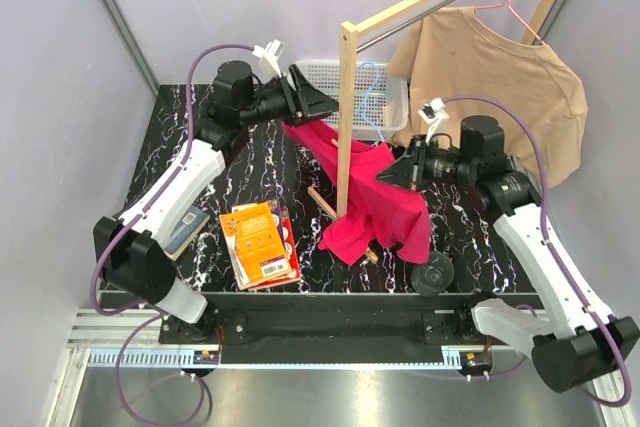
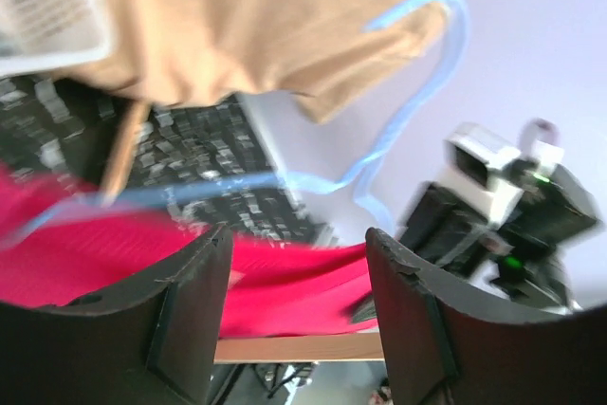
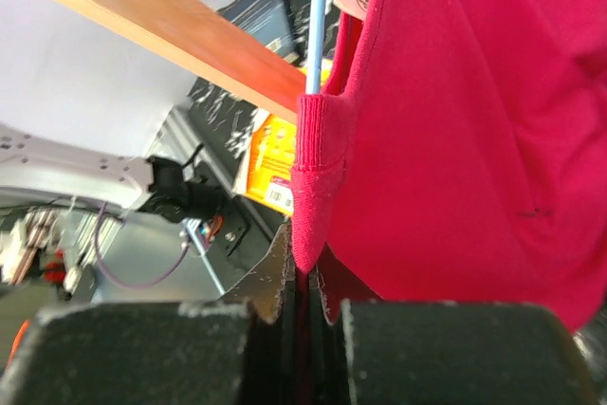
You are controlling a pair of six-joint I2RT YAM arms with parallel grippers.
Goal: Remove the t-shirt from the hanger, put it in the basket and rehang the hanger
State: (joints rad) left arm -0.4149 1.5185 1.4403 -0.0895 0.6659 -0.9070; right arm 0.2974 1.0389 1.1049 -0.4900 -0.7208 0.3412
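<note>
T-shirt (image 1: 370,212), magenta, hangs in the air between the two arms. It crosses the wooden rack post (image 1: 345,127), and its lower folds sag toward the table (image 1: 250,162). Light blue hanger (image 1: 372,97) is inside it; the hook sticks up over the white basket (image 1: 325,75), apparently off the rail.

Right gripper (image 1: 392,175) has its fingers pressed together on the ribbed collar, clear in the right wrist view, with the hanger wire running just behind the pinch. Left gripper (image 1: 318,99) sits at the shirt's upper end. Its fingers are spread and grip nothing in the left wrist view, with cloth and wire beyond them.

Step, as I judge it: working the collar off the hanger, not finished.

Next move likely calls for the left gripper to close on the hanger wire, not the cloth, then the right to draw the collar off the shoulder arm. Snagging on the post is a risk.
</note>
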